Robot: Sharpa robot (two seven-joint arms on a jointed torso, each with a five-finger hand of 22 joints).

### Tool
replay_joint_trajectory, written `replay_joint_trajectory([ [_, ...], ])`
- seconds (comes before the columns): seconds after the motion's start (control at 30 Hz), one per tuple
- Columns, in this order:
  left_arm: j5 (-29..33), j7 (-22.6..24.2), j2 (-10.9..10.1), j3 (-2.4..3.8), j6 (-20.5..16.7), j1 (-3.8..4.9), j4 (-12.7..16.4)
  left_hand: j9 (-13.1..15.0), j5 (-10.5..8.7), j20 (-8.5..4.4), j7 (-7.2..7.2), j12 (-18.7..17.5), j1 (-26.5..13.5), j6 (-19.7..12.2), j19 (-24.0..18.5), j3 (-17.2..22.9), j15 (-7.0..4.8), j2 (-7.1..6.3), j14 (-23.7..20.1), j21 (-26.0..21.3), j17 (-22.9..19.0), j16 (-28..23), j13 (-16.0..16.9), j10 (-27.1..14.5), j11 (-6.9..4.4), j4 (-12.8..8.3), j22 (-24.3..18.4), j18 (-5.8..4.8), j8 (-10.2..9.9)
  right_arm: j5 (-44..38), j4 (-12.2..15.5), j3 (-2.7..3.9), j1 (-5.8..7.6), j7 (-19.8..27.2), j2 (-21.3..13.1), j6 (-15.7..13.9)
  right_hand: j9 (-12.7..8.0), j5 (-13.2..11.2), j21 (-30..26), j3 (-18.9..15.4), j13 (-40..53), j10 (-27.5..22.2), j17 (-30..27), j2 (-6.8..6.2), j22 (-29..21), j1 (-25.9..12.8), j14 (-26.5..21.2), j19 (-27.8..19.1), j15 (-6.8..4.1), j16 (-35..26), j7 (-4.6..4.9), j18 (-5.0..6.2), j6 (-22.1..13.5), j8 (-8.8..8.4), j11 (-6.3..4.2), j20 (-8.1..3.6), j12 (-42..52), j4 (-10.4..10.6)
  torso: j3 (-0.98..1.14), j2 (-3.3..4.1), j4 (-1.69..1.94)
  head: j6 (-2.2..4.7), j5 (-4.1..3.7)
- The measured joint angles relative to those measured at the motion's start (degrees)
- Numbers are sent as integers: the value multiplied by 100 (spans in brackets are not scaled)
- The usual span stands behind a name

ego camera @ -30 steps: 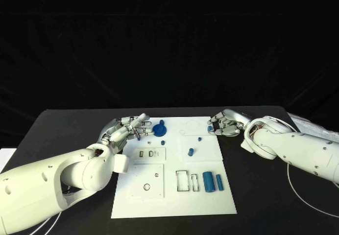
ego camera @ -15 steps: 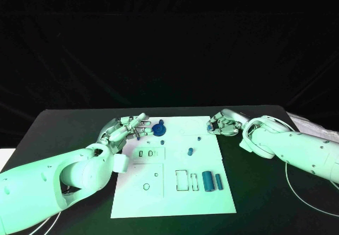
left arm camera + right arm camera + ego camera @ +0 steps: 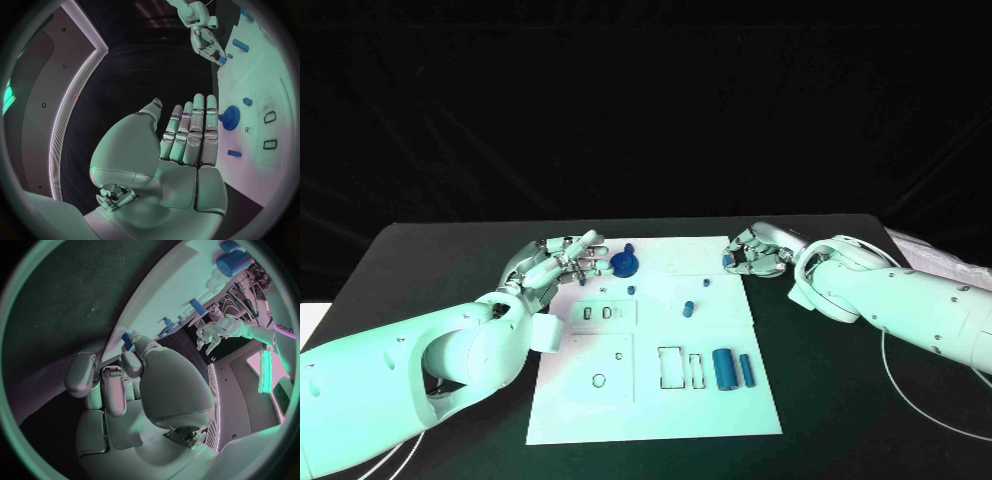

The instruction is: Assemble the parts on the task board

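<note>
— So, where are the hands?

— Both at the far end of the task board. The left hand hovers at the board's far left corner, fingers stretched out side by side with nothing in them, their tips just beside the blue gear.

— And the right hand?

— At the far right edge, fingers curled in. A small blue part sits at its fingertips, at the board's edge; whether it is actually pinched I cannot tell.

— The other parts?

— A blue cylinder and a thinner blue pin lie side by side on the near right of the board, next to two rectangular slots. Small blue pegs stand mid-board.
</note>
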Motion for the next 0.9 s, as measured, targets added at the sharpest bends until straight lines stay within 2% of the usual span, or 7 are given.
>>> replay_joint_trajectory([
  [0.47, 0, -1, 2, 0, 3, 0, 0, 0, 0, 0, 0, -34, 0, 0, 0, 0, 0, 0, 0, 0, 4, 0, 0, 0, 0, 0, 1, 0, 0, -29, -38, 1, -2, -92, 57, 10, 12, -39, 8, 23, 55, 41, -1, 39, 34, -40, -21, 20, -21, 20, -28, 0, 112, 2, 0, -20, 47, -23, -6, 0, 3, -23, -20],
  [0.5, 0, -1, 2, 0, 3, 0, 1, 0, 0, 0, 0, -34, 0, 0, 0, 0, 0, 0, 0, 0, 4, 0, 0, 0, 0, 0, 1, 0, 0, -31, -39, 1, -2, -97, 60, 6, 13, -55, 25, 23, 66, 52, -1, 47, 43, -48, -21, 20, -21, 20, -39, -3, 127, 25, -11, -20, 74, -23, -6, 0, 4, -24, -20],
  [0.53, 0, -1, 2, 0, 3, 0, 1, 0, 0, 0, 0, -34, 0, 0, 0, 0, 0, 0, 0, 0, 4, 0, 0, 0, 0, 0, 1, 0, 0, -33, -40, 1, -3, -102, 62, 1, 22, -55, 37, 23, 77, 72, -1, 65, 50, -65, -21, 20, -21, 20, -41, -60, 165, 40, -31, -20, 89, -23, -6, 0, 4, -26, -20],
  [0.67, 0, -1, 2, 0, 4, 0, 1, 0, 0, 0, 0, -35, 0, 0, 0, 0, 0, 0, 0, 0, 4, 0, 0, 0, 0, 0, 1, 0, 0, -36, -37, 1, -4, -121, 70, -54, 37, -63, 39, 23, 156, 138, -1, 92, 85, -93, -22, 52, -64, 39, -90, -60, 319, 93, -76, -52, 189, -23, -7, 0, 4, -27, -19],
  [0.8, 0, -2, 2, 0, 4, 0, 1, 0, 0, 0, 0, -34, 0, 0, 0, 0, 0, 0, 0, 0, 4, 0, 0, 0, 0, 0, 1, 0, 0, -9, 43, 1, -5, -131, 54, -190, 69, -50, 88, 23, 281, 241, -1, 136, 171, -138, -11, 84, -93, 52, -150, -60, 435, 138, -129, -84, 340, -22, -3, -1, 4, -28, -12],
  [0.9, 0, -2, -1, 0, 4, -1, -4, 0, 0, 0, 0, -34, 0, 0, 0, 0, 0, 0, 0, 0, 3, 0, 0, 0, 0, 0, 1, 0, 0, 24, 212, 5, -4, -145, 11, -334, 76, 60, 116, 43, 327, 250, -2, 166, 205, -168, -25, 103, -121, 51, -152, -60, 437, 150, -139, -103, 370, -4, -3, -2, 4, -37, -3],
])
